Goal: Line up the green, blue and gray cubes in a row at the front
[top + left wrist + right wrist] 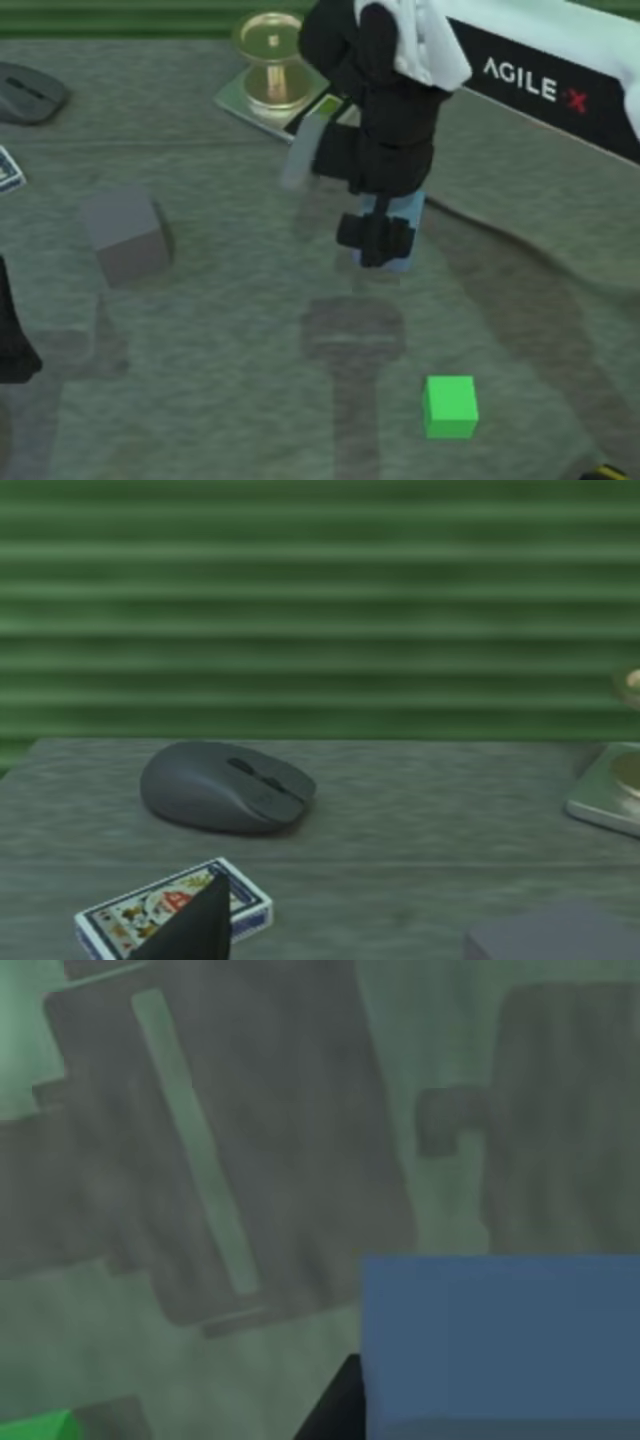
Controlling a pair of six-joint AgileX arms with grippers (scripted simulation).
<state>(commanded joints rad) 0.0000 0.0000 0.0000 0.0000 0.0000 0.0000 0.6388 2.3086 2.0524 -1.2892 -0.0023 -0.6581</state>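
My right gripper (378, 238) hangs above the middle of the table, shut on the light blue cube (408, 212), which it holds off the surface. In the right wrist view the blue cube (500, 1340) fills the near corner beside one dark finger (340, 1410). The small green cube (450, 406) rests at the front right, and an edge of the green cube (35, 1428) shows in the lower left corner of that wrist view. The gray cube (125, 235) sits at the left. My left gripper (10, 345) is parked at the left edge, open, and a corner of the gray cube (560, 935) shows just ahead of it.
A dark computer mouse (30, 95) and a card deck (8, 168) lie at the back left. A golden spool-shaped object (270, 55) stands on a flat scale (240, 100) at the back centre. A yellow-black item (607, 472) peeks in at the front right corner.
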